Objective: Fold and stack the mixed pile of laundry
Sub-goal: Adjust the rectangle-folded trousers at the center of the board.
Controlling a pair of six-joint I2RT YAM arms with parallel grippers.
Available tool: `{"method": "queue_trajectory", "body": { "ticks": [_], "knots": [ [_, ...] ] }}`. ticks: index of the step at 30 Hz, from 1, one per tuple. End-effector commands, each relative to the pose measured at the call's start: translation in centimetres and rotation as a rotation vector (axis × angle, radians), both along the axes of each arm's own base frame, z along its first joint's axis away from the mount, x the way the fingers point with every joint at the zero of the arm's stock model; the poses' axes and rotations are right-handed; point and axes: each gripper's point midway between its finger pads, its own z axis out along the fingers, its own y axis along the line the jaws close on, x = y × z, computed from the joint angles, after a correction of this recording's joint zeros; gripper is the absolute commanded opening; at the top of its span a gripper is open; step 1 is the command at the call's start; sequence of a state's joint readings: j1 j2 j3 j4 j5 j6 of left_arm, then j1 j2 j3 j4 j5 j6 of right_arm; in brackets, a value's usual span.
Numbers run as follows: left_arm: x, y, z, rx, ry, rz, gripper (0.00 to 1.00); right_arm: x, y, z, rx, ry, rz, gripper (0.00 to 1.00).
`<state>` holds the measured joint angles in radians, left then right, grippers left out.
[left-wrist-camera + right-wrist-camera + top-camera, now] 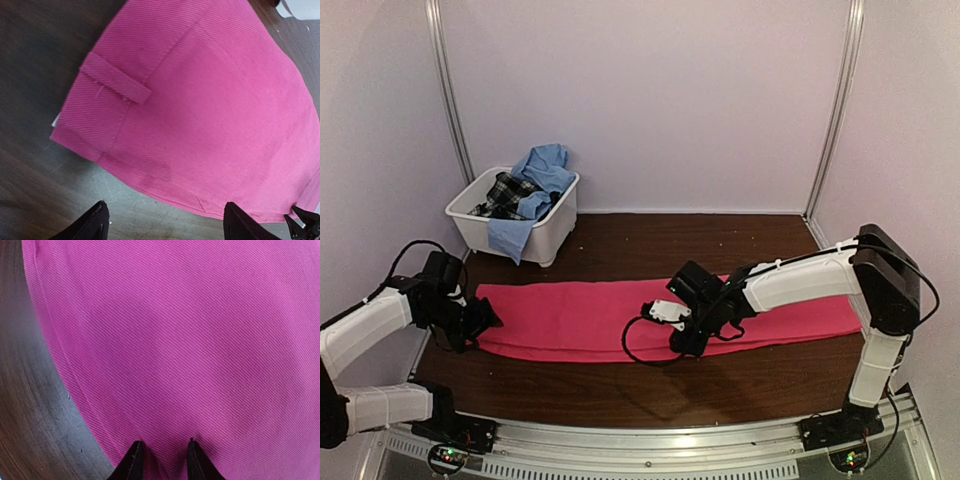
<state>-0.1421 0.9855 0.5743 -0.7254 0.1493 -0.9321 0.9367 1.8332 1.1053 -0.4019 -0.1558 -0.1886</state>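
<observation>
at the near, 6 o'clock side, the dark wood table (620, 390) was seen. a little farther in, a long pink-red cloth (570, 315) was laid flat on it, stretched from 9 o'clock to 3 o'clock.

the left gripper (485, 322) was placed at the 9 o'clock end of the cloth, low over the table. in the left wrist view, the left gripper (165, 215) was seen let go, with its two black fingers (97, 222) spread wide and nothing held between them. the edge of the pink-red cloth (200, 100) was seen just past the tips, toward 12 o'clock. a small sewn strip (116, 78) was seen on the cloth at about 10 o'clock in that view.

the right gripper (682, 338) was pointed down at the near edge of the cloth, close to its middle. in the right wrist view, the right gripper (162, 457) was seen with its fingers (132, 462) drawn close together and set on the pink-red cloth (175, 340). it could not be told if the cloth was truly pinched.

farthest away, at 11 o'clock, a white tub (470, 225) was set at the back of the table. a light blue shirt (548, 165) was heaped in it and hung over its front rim. a black-and-white plaid garment (505, 192) was tucked beside the shirt, at its 9 o'clock side. behind it all, a plain pale wall (670, 100) was seen.
</observation>
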Motion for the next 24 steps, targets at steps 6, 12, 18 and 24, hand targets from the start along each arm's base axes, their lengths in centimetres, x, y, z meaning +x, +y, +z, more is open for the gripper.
{"method": "queue_trajectory", "body": {
  "ticks": [6,12,18,24],
  "knots": [
    [0.3,3.6,0.1,0.061,0.037,0.148,0.74,1.0,-0.5,-0.6,-0.101,-0.085,-0.010,0.14],
    [2.0,4.6,0.3,0.108,0.024,0.146,0.70,1.6,-0.9,-0.4,-0.120,-0.116,-0.031,0.01],
    [3.1,4.8,-0.8,0.117,0.043,0.146,0.66,2.0,-1.1,-0.1,-0.134,-0.138,-0.042,0.00],
    [3.1,4.8,-1.7,0.122,0.071,0.141,0.63,2.1,-1.1,0.2,-0.136,-0.145,-0.049,0.00]
  ]
}}
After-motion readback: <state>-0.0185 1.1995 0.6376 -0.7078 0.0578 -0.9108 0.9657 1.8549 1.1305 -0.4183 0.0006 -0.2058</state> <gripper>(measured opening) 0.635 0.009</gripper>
